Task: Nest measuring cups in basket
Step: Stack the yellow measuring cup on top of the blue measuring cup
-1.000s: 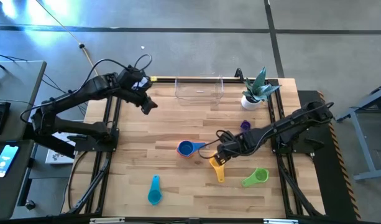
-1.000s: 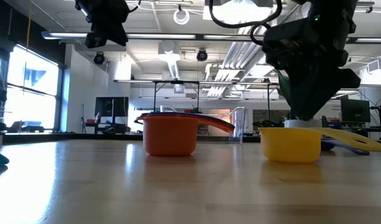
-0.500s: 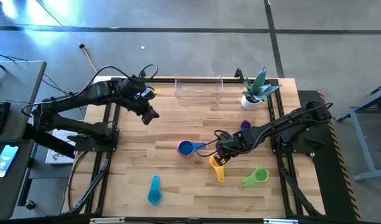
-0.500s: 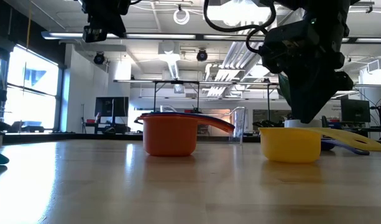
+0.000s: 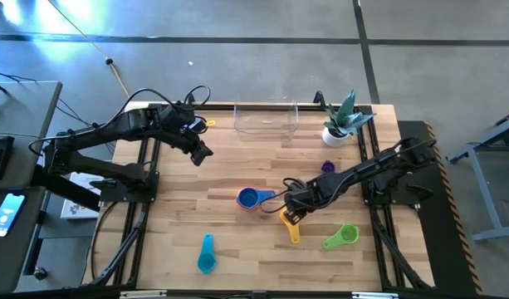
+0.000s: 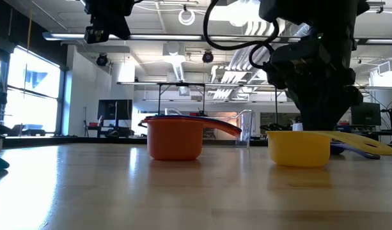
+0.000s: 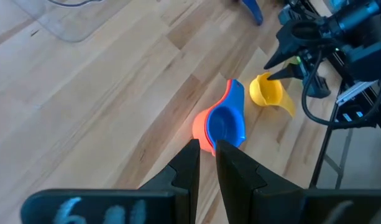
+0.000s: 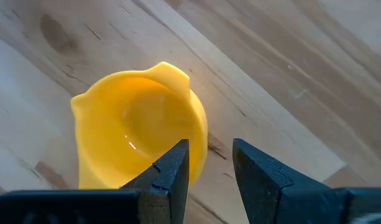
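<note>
The yellow cup (image 5: 291, 224) stands upright on the table right of centre, its handle toward the near edge. My right gripper (image 8: 210, 158) is open just above it, pointing steeply down. One finger (image 8: 174, 163) is over the bowl's (image 8: 137, 134) inside and the other over the table outside the wall. A blue cup nests in an orange one (image 5: 248, 198) left of it. My left gripper (image 5: 201, 154) hangs high over the far left, slightly open and empty. The clear basket (image 5: 266, 121) stands at the far edge. My right gripper comes from above at the wall (image 8: 201, 134) of the yellow cup's bowl, which shows in the gap between the two fingers. I cannot tell whether either finger touches it. The cup rests on the table on its base (image 6: 298, 160).
A teal cup (image 5: 206, 253) lies near the front edge, a green one (image 5: 341, 237) at the near right, and a purple one (image 5: 327, 166) by my right arm. A white plant pot (image 5: 336, 131) stands beside the basket at the far right.
My right gripper has sunk toward the yellow cup and rolled a little, its gap unchanged. My left gripper has swung a short way toward the table's near edge and then kept still. The cups have not moved.
</note>
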Controlling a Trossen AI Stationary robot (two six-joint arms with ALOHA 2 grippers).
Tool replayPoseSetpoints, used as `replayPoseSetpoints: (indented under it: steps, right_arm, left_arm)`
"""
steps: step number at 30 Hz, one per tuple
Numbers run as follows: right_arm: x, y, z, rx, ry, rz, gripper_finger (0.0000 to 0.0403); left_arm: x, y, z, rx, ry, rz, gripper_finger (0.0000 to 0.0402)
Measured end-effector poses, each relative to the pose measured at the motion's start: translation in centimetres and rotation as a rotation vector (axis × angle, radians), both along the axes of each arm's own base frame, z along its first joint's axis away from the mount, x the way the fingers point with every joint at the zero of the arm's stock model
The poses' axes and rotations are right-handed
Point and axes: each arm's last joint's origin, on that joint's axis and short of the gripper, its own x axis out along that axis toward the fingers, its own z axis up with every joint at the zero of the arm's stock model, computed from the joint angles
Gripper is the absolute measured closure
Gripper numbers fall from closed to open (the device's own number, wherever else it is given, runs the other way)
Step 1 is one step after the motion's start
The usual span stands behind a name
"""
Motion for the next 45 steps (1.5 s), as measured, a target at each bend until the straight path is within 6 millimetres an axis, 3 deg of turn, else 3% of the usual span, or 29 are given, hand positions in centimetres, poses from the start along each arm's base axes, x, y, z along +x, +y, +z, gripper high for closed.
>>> replayPoseSetpoints:
  steps: [5,16,24,31,45]
  right_arm:
    - [0.0,-0.1,0.0,-0.002,0.005,0.001,0.0299]
    - [0.2,0.0,-0.9,0.012,0.037,0.043,0.0393]
    - [0.3,-0.6,-0.3,-0.002,0.051,0.086,0.04]
    - [1.6,-1.9,2.4,-0.046,0.054,0.219,0.0401]
    - [4.7,-7.4,9.2,-0.176,-0.088,0.468,0.0402]
  left_arm:
    - [0.0,0.0,0.0,-0.004,-0.001,0.006,0.0358]
    - [0.0,0.0,0.0,-0.001,-0.006,0.008,0.0358]
    - [0.0,0.0,0.0,-0.001,-0.006,0.008,0.0358]
    - [0.0,0.0,0.0,-0.009,-0.006,0.015,0.0358]
    - [0.3,-1.1,0.0,-0.073,-0.004,0.028,0.0358]
